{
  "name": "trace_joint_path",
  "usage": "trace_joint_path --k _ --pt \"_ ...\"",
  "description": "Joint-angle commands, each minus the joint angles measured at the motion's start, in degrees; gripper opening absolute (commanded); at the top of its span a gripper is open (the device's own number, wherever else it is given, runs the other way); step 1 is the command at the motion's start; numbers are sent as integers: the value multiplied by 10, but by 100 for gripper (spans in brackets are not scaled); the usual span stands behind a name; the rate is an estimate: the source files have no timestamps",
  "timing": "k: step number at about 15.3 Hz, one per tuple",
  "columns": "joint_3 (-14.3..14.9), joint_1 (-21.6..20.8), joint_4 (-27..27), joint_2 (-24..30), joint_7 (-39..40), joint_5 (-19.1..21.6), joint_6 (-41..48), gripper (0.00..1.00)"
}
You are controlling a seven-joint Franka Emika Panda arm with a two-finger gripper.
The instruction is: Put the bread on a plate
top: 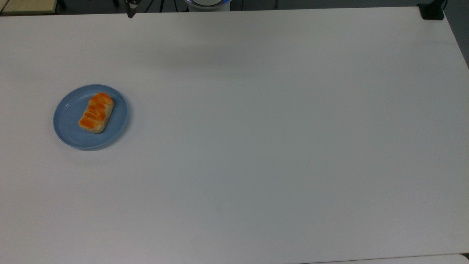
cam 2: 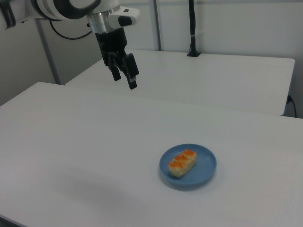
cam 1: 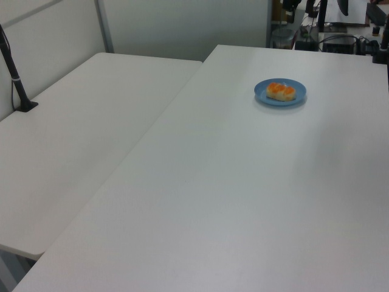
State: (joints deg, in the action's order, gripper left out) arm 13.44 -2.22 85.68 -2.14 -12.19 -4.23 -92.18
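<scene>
Bread [top: 96, 112] is seated flat inside the plate [top: 67, 117], well below and clear of the jaws. Gripper [cam 2: 124, 73] is held high above the table [top: 256, 146], nothing gripped; jaws are seen parted, empty. Placement is judged done. Nothing looks left except possibly parking the arm.

A small oblong cream-sided bread [top: 96, 112] with a glossy orange segmented top lies on a plain round light-blue plastic plate [top: 69, 123] on the plain white table [top: 256, 128].
</scene>
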Motion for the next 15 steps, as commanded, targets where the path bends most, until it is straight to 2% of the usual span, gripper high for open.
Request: trace_joint_path --k 1,2,3,4,8,10,15 --pt "24 -28 22 21 47 32 -2 100" --pt "25 -26 21 21 85 66 -4 100" --pt "23 -26 24 22 110 81 -6 100" --pt "19 -26 25 22 119 82 -9 100" --pt "-29 -9 24 22 142 78 -20 100" --pt "-31 -8 27 17 171 69 -21 100" --pt "-31 -8 32 21 173 69 -21 100"
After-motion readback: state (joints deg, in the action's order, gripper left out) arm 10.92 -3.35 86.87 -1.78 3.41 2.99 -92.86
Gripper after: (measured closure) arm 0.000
